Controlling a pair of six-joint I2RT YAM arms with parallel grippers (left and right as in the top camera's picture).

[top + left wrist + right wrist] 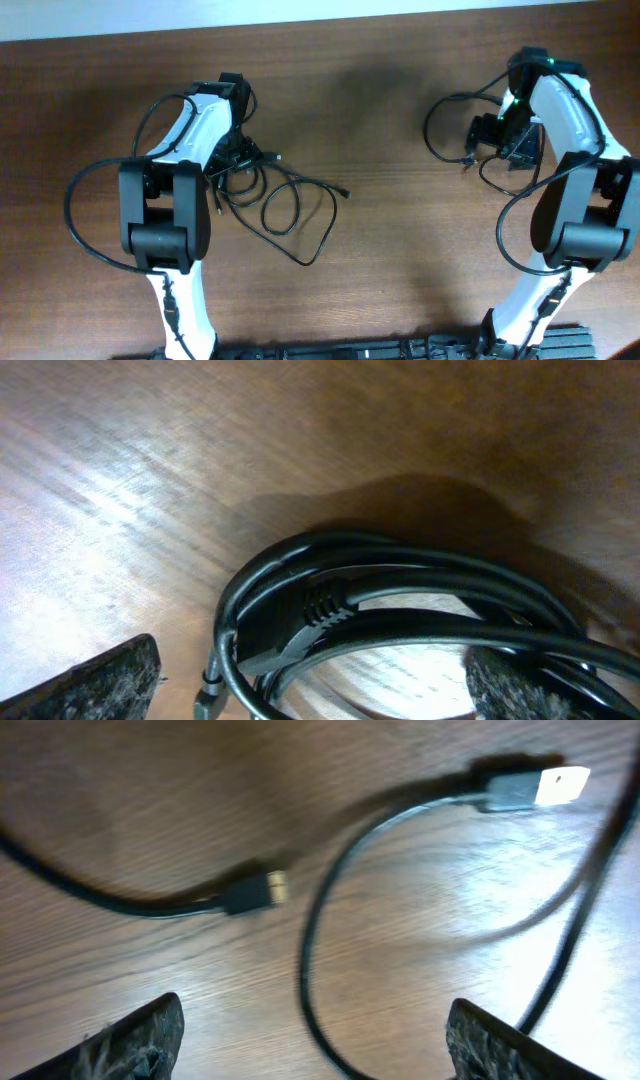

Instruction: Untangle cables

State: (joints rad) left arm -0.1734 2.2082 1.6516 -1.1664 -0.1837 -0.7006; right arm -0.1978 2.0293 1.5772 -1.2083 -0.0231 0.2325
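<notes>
Though thin black plug-ended cord (pixel 305 940) is seen freed by right edge of brown wooden bench (pixel 400 240), knotted black cord bundle (pixel 330 600) by left edge judged unsorted; left jaws, right jaws spread, empty.

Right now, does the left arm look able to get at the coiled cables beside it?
Probably yes. In the left wrist view the coiled cables lie right between the open jaws of the left gripper, and nothing lies over them or stands in the way.
</notes>
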